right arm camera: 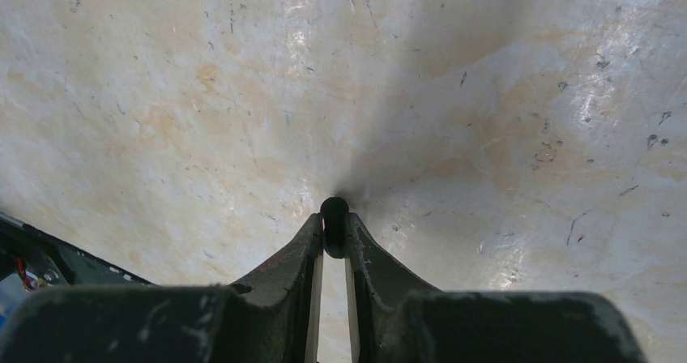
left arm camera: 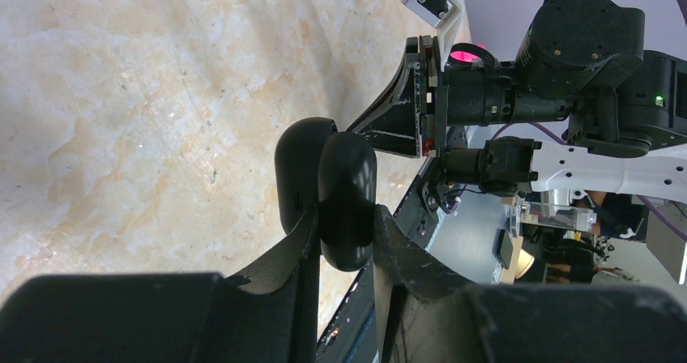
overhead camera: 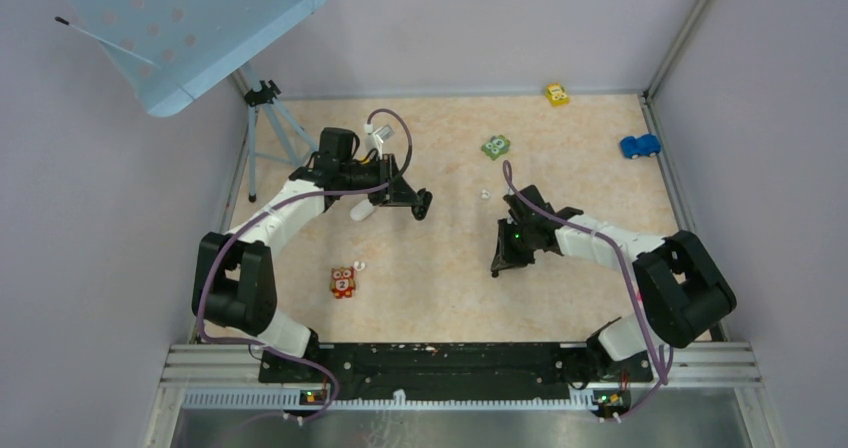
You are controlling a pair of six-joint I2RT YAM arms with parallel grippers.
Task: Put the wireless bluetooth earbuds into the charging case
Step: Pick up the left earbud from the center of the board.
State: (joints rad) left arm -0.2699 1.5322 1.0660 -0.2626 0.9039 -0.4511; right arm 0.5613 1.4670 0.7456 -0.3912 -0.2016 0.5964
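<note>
Two claws: the left claw (left arm camera: 344,229) and the right claw (right arm camera: 334,232), each pressed onto a small black thing.
Left grip: pinches the charging case (left arm camera: 328,181), one finger on either side of its lower end.
Right grip: the fingertips nip the black earbud (right arm camera: 334,213) over the table (right arm camera: 162,96); whether it touches the surface cannot be told.
Case: glossy black, with two rounded halves seen edge-on; its inside is hidden and no brand is legible.
Loose buds: one white earbud (overhead camera: 484,194) lies between the arms, and a second white earbud (overhead camera: 359,265) lies just beside the orange toy (overhead camera: 343,282).
Writing: a "2" on the orange toy.
Hard to read: the print on the green block (overhead camera: 495,147) is blurred.
Cut off: the blue perforated board (overhead camera: 190,18), at the top edge.
</note>
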